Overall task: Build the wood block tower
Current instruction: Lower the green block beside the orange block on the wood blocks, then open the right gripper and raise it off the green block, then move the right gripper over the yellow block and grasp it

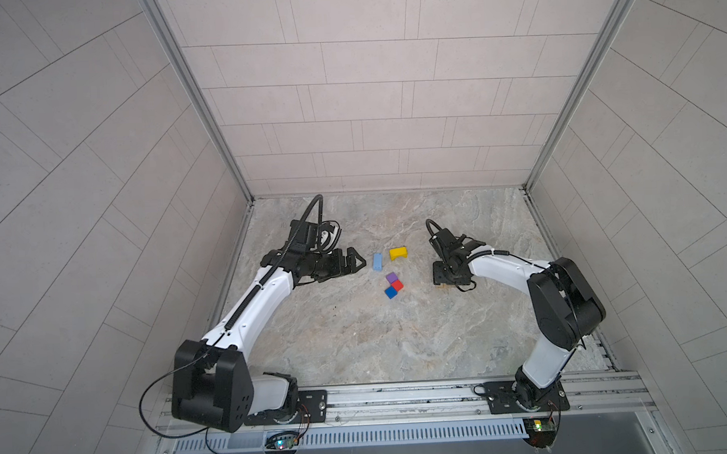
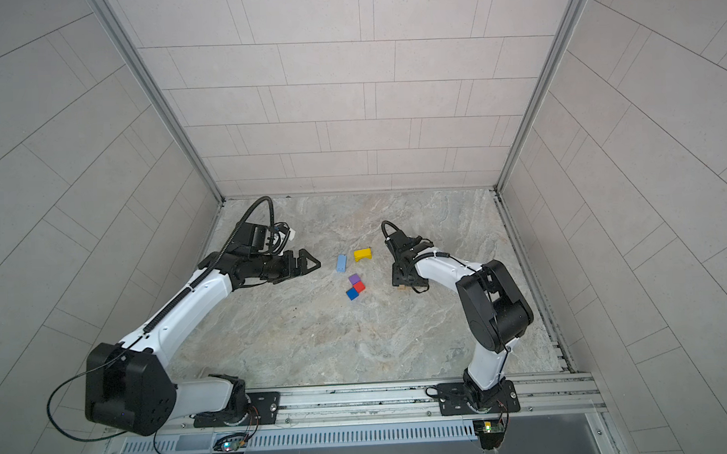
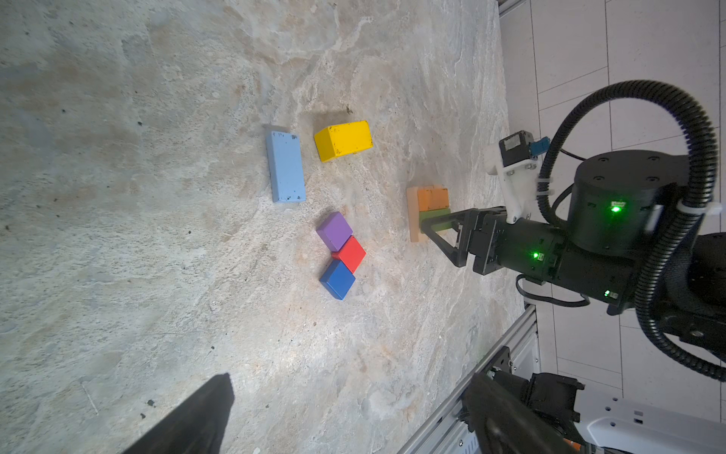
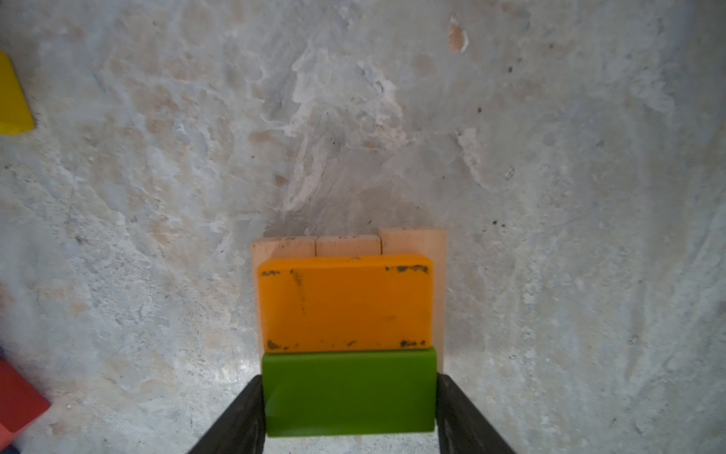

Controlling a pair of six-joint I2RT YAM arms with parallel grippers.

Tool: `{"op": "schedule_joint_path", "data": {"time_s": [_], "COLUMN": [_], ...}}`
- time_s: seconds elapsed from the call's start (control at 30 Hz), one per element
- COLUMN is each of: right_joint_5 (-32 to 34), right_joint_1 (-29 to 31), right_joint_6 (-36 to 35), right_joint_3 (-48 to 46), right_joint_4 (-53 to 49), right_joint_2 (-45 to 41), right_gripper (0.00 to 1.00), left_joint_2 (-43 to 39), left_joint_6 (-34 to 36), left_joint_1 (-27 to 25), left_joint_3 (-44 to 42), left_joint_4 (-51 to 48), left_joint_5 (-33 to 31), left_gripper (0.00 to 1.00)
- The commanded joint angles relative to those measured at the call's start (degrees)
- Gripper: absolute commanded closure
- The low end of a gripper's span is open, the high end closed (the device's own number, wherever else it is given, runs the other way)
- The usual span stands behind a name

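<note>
Three tan blocks (image 4: 347,245) lie side by side as the base of the tower (image 3: 430,198), right of the tabletop's (image 1: 357,340) middle and well off every edge. On them the orange block (image 4: 345,302) and green block (image 4: 349,393) lie flat, long sides touching. The right gripper (image 4: 349,379) clasps the green block, a finger against each short end. Near the tabletop's middle lie the light-blue block (image 1: 377,262), the yellow block (image 1: 398,253) and, touching in a slanted row, the purple cube (image 1: 392,277), red cube (image 1: 397,285) and blue cube (image 1: 391,292). Between these and the left edge hangs the left gripper (image 1: 354,262), jaws spread wide, holding nothing.
</note>
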Motion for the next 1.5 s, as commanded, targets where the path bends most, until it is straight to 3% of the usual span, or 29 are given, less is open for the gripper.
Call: {"op": "schedule_joint_path", "data": {"time_s": [0.0,0.4,0.73,1.0,1.47], "right_joint_5": [0.78,0.66,-1.56,-3.66,-4.22], "right_joint_1": [-0.18,-0.10,0.78,3.35,7.31], "right_joint_6": [0.23,-0.51,-6.37,-9.57,-8.48], "right_joint_3": [1.00,1.70,8.32,22.02,39.96], "right_joint_4": [-0.97,-2.03,-8.23,-12.58,-14.16], "right_joint_2": [0.80,-1.66,-6.25,2.65,20.30], "right_gripper": [0.30,0.22,0.16,0.15,0.15], "left_joint_2": [-1.28,-1.33,-1.11,-1.73,-2.73], "left_joint_6": [0.24,0.38,0.14,-0.13,-0.55], "left_joint_1": [0.47,0.46,0.72,2.08,3.35], "left_joint_3": [-0.63,-0.63,-0.57,-1.05,-1.33], "left_joint_4": [0.27,0.27,0.35,0.93,1.41], "left_joint_5": [0.33,0.21,0.09,0.29,0.59], "left_gripper": [0.00,0.00,0.00,0.00,0.00]}}
